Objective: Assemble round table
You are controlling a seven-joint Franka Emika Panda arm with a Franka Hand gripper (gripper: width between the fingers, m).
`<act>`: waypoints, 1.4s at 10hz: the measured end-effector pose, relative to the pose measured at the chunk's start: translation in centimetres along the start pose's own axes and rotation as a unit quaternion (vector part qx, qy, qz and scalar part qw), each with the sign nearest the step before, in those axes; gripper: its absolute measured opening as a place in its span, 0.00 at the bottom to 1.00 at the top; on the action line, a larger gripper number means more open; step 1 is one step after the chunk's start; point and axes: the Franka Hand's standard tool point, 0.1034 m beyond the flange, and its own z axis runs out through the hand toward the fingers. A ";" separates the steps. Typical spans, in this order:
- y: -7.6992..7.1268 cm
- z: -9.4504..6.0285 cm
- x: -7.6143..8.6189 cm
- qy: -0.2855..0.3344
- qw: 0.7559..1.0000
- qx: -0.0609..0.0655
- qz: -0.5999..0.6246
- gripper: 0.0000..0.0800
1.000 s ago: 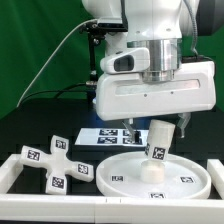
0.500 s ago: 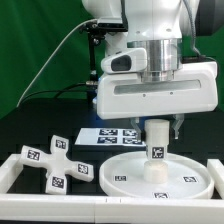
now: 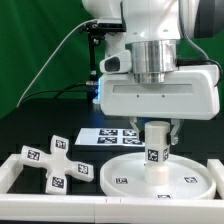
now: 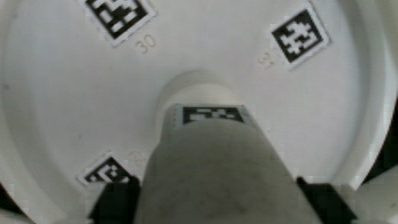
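The large rimmed round disc [image 3: 158,176] lies flat on the table at the front right of the exterior view. The short thick cylinder [image 3: 157,146] stands upright on the disc's centre, a tag on its side. My gripper [image 3: 158,128] is straight above it and shut on the cylinder's upper part. In the wrist view the cylinder [image 4: 217,150] runs between the dark fingers [image 4: 114,205] down to the disc [image 4: 196,45], which shows several tags. The cross-shaped four-armed foot [image 3: 52,161] lies loose at the front left.
A low white border wall [image 3: 20,168] runs along the front and left of the work area. The marker board [image 3: 112,136] lies flat behind the disc. A green backdrop and a black cable stand behind.
The cylinder was tilted a second ago; it now stands upright on the disc's centre. The arm has shifted slightly with it.
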 end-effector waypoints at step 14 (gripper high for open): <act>-0.9 -0.7 0.7 -0.014 0.941 -0.002 -0.338 0.81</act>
